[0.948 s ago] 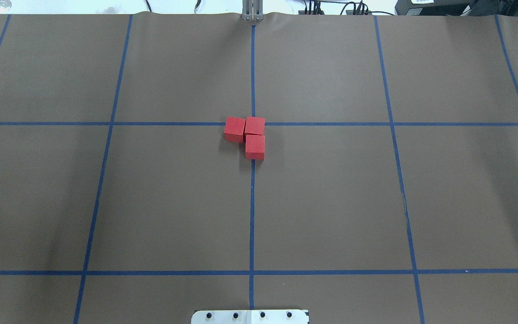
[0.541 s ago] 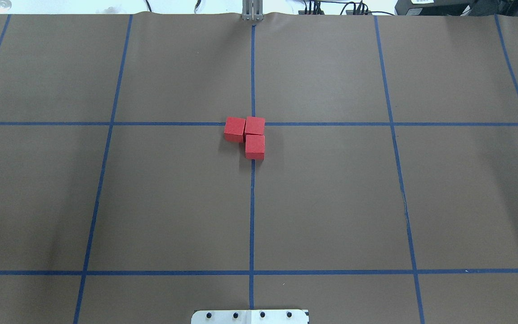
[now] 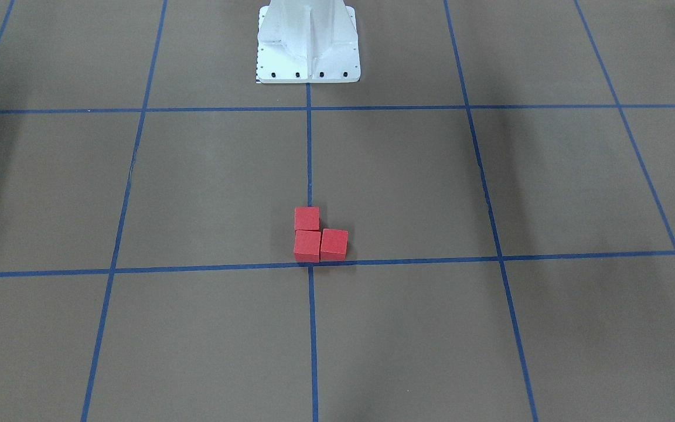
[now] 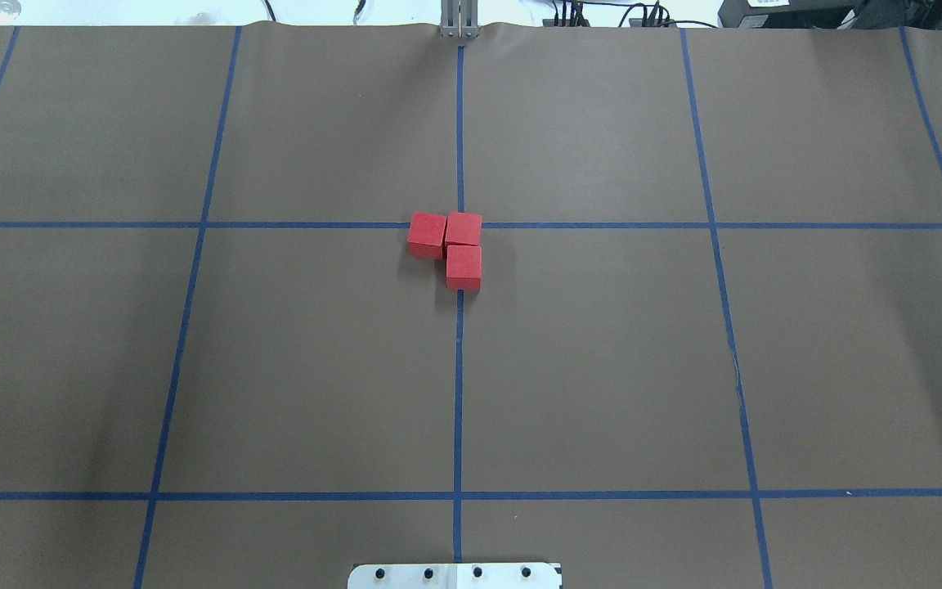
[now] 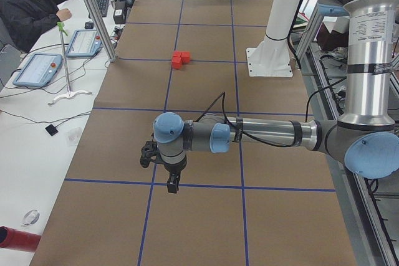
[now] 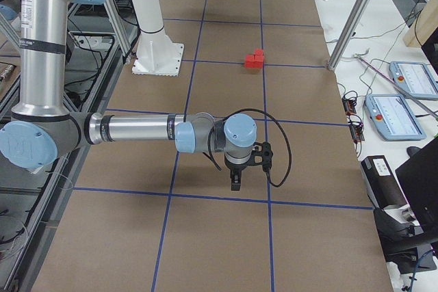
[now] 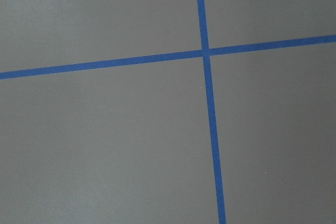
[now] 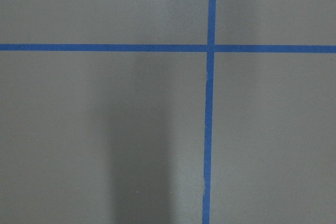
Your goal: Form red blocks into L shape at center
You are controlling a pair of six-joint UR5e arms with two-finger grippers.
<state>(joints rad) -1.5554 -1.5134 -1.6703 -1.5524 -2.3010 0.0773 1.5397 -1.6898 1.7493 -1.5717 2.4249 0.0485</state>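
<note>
Three red blocks (image 4: 450, 245) lie touching in an L at the center (image 3: 311, 264) of the table (image 4: 602, 368). The corner block sits hard against the crossing on the robot's side. One leg runs toward the robot along the middle line, and the other runs toward the robot's left beside the cross line. Both arms wait at opposite ends of the table, well apart from the blocks. The left claw (image 5: 171, 186) points down near a crossing on its side, and the right claw (image 6: 235, 184) does likewise on its own. Only the side cameras catch them, so you cannot tell whether either claw's fingers are apart or together. All three blocks rest on the table. By your eye the shape looks done. If you want a nudge, the blocks lie inward along the table from each claw, with the left perhaps nearer the side leg.
</note>
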